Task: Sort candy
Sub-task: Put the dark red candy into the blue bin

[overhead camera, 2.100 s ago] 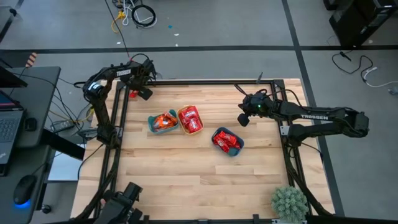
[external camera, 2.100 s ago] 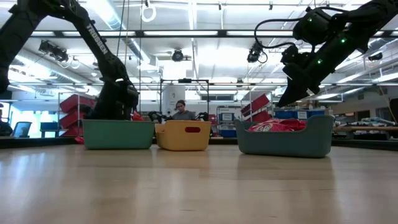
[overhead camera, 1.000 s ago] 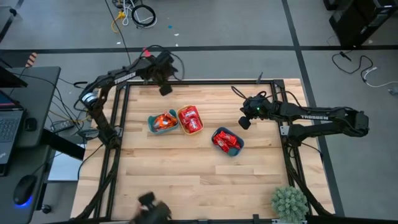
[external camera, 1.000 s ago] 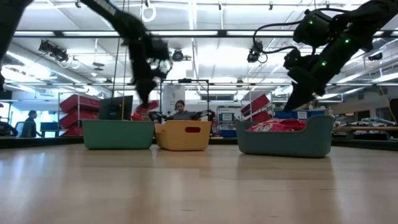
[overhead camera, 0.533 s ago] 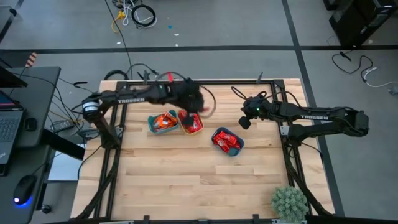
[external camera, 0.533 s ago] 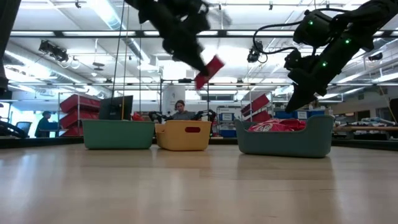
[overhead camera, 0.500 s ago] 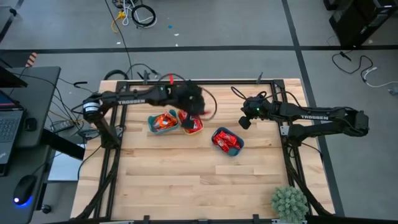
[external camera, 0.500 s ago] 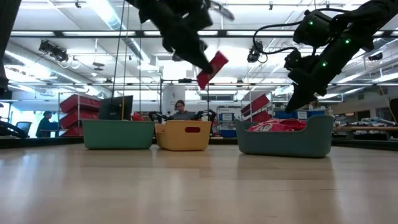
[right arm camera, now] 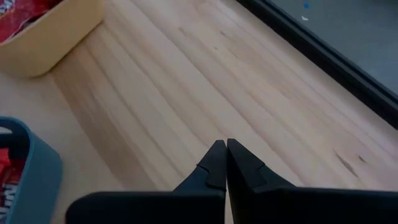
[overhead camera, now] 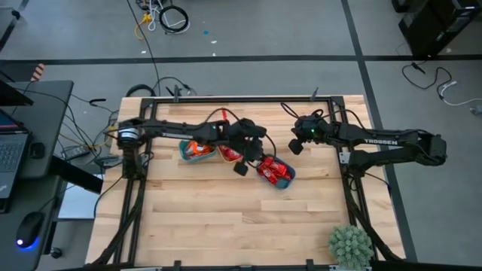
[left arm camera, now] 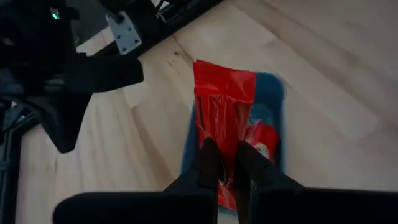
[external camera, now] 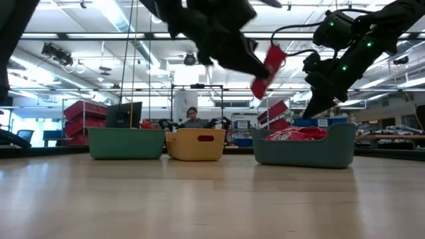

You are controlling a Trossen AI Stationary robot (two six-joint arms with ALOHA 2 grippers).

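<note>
Taking the blue bowl [overhead camera: 276,172] as the landmark, the teal bowl [overhead camera: 197,149] sits farthest to its left on the wooden table [overhead camera: 226,218], with orange-wrapped candy [overhead camera: 199,145] lying in it. Just right of the teal one, touching or nearly touching it, stands the yellow bowl [external camera: 196,145], between the teal bowl and the blue one; in the high view the left arm covers most of it, with a bit of red candy showing at its edge.

The left arm reaches from the table's left rim across the teal and yellow bowls toward the blue bowl. The left gripper [left arm camera: 225,163] hangs in the air just left of the blue bowl's left rim and above it, and its fingers [left arm camera: 208,163] are clamped on one red candy wrapper [left arm camera: 224,118]. In the low view that red wrapper [external camera: 267,69] is well above the bowl rims, tilted, up and to the left of the blue bowl [external camera: 304,151]. In the left wrist view the wrapper hangs over the blue bowl [left arm camera: 273,112], with more red candy lying inside beneath it.

The blue bowl itself holds a heap of red wrapped candies [overhead camera: 275,170], some with white marks, rising slightly above its rim in the low view.

To the right of the blue bowl and farther back on the table, the right gripper [right arm camera: 221,163] waits above bare wood with its two fingers pressed together and nothing between them.
</note>
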